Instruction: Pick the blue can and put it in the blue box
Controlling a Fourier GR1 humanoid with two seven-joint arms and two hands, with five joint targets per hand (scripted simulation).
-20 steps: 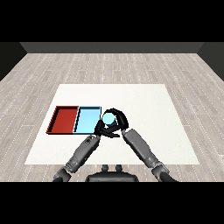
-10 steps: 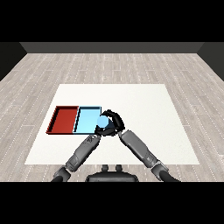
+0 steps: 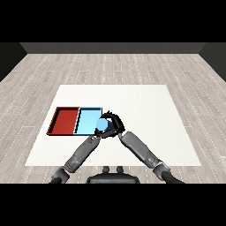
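Head view, the only one given. Right hand (image 3: 114, 122) curled around the blue can (image 3: 102, 125), fingers wrapped over its far and right sides, held at the near-right corner of the light blue tray (image 3: 88, 115). Can overlapping the tray's right rim as seen from above, its pale round top facing up; whether it hangs above the tray floor or above the rim cannot be told from this angle. Left hand (image 3: 98, 133) tucked just below the can, mostly hidden behind it and the forearm, so cannot tell if its fingers are apart or together. Red tray (image 3: 64, 120) lying directly left of the blue one, the two touching along a shared edge. White table (image 3: 145, 110) under everything, both grey forearms crossing toward the centre from the near corners.

Judged stage: carrying done or nearly so, release over the blue tray not yet made.

Risks from here, as a judgement only. Letting go this close to the right rim could land the can on the edge, tipping it outward onto the table. Going too far left could bring it toward the red tray instead. Left hand sitting so near below could get bumped on the way down, nudging the can off line. Releasing from height could let an upright can topple and roll.
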